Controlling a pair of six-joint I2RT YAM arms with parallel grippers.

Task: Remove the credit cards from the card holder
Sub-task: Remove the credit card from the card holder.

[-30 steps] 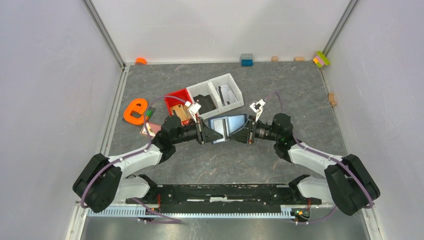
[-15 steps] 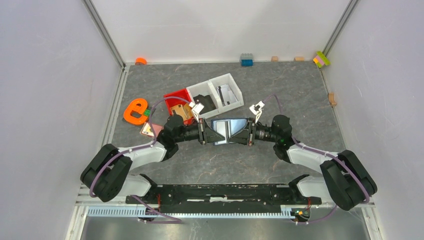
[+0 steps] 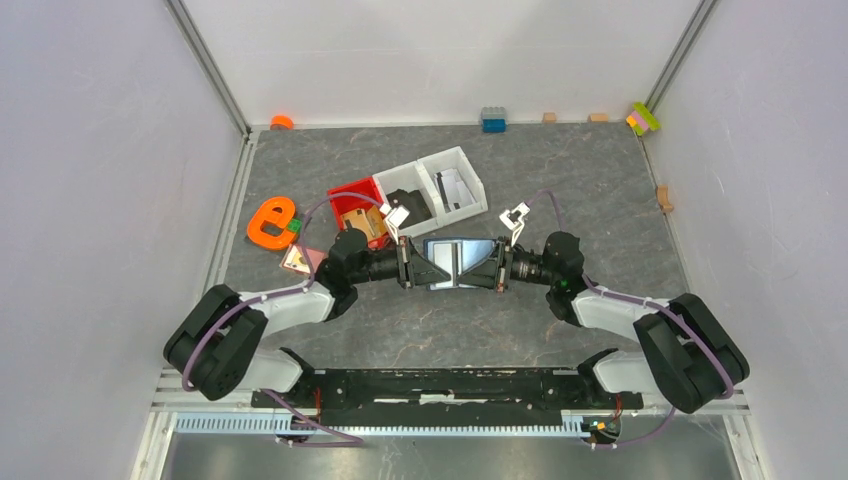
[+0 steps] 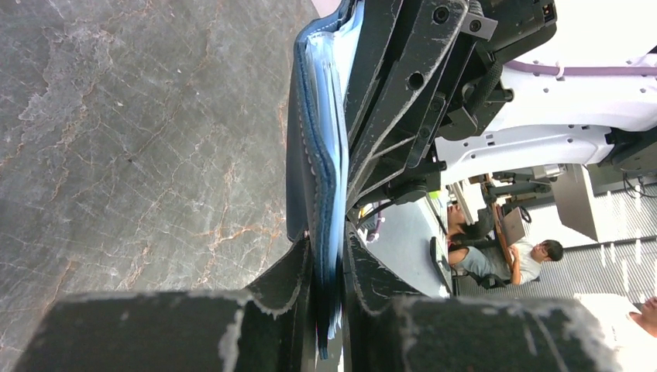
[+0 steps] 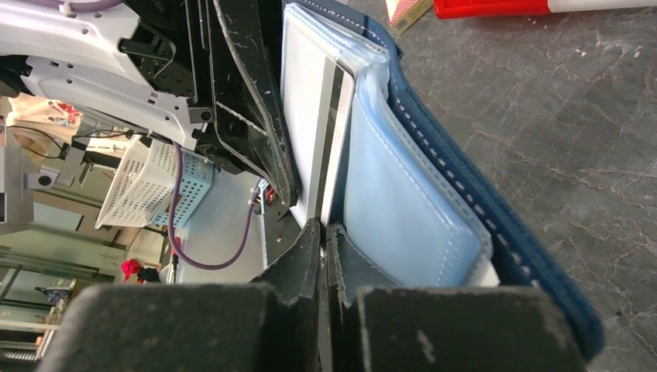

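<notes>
The card holder [image 3: 458, 262], navy blue outside and light blue inside, hangs open above the table between my two grippers. My left gripper [image 3: 412, 268] is shut on its left edge; in the left wrist view the jaws [image 4: 327, 246] pinch the holder [image 4: 314, 139] edge-on. My right gripper [image 3: 497, 270] is at its right side. In the right wrist view this gripper [image 5: 324, 226] is shut on the lower edge of a light grey credit card [image 5: 310, 116] with a dark stripe. The card stands beside the light blue pocket of the holder [image 5: 403, 209].
A red bin [image 3: 350, 192] and two white bins [image 3: 462, 160] stand just behind the holder, with a black lump [image 3: 405, 205] and flat cards [image 3: 455, 188] in them. An orange letter shape [image 3: 270, 222] and a small pink piece [image 3: 298, 260] lie at the left.
The left gripper keeps its hold, and the right one has just shut on the card. The left arm's base link has swung inward and the holder has shifted slightly toward me, looking flatter between the grippers.
</notes>
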